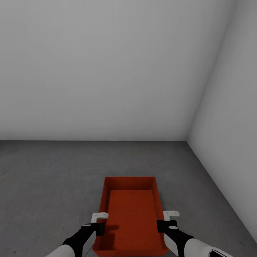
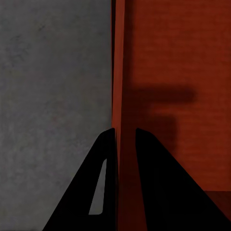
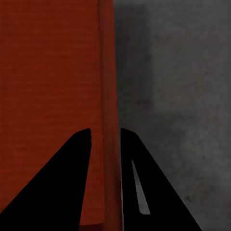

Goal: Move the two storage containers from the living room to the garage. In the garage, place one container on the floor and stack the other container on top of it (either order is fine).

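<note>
One red-orange storage container point(image 1: 130, 214) with an open top sits low in front of me over the dark grey garage floor point(image 1: 53, 178). It is empty inside. My left gripper point(image 1: 101, 224) is shut on its left side wall and my right gripper point(image 1: 162, 223) is shut on its right side wall. In the left wrist view the thin red wall point(image 2: 126, 72) runs between the two black fingers of that gripper point(image 2: 126, 132). The right wrist view has the opposite wall point(image 3: 107, 72) pinched the same way by the right gripper point(image 3: 106, 131). Whether the bin touches the floor I cannot tell.
A plain grey-white wall point(image 1: 107, 71) stands ahead, and a second wall point(image 1: 232, 125) closes the right side, meeting it in a corner at the far right. Bare mottled floor point(image 2: 48, 96) stretches ahead and to the left of the bin.
</note>
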Robot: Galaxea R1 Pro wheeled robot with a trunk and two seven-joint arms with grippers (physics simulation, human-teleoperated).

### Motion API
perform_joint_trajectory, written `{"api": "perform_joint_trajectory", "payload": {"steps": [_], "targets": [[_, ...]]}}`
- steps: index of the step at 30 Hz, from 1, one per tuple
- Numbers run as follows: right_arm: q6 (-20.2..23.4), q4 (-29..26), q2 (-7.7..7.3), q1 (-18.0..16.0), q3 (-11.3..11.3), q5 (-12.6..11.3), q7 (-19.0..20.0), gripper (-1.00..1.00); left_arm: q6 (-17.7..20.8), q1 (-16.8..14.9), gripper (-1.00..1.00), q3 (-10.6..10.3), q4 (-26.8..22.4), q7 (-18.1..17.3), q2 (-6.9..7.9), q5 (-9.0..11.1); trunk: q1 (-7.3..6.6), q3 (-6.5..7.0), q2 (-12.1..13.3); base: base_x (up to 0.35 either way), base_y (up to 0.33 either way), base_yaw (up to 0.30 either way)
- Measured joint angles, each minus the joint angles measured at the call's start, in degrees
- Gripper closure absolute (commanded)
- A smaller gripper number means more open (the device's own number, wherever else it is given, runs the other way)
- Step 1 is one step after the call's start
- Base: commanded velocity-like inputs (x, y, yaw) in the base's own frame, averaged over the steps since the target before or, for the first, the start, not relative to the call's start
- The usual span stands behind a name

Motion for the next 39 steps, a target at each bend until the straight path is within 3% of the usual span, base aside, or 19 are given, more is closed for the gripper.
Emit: {"api": "perform_joint_trajectory", "payload": {"steps": [33, 39], "targets": [[0.0, 0.0, 0.00, 0.0, 0.0, 0.0, 0.0, 1.00, 0.0, 0.0, 1.00, 0.1, 0.0, -0.1, 0.01, -0.1, 0.00, 0.00, 0.0, 0.023, 0.000, 0.000], [0.0, 0.0, 0.00, 0.0, 0.0, 0.0, 0.0, 1.00, 0.0, 0.0, 1.00, 0.0, 0.0, 0.0, 0.00, 0.0, 0.88, -0.72, -1.6, 0.000, 0.000, 0.000]]}}
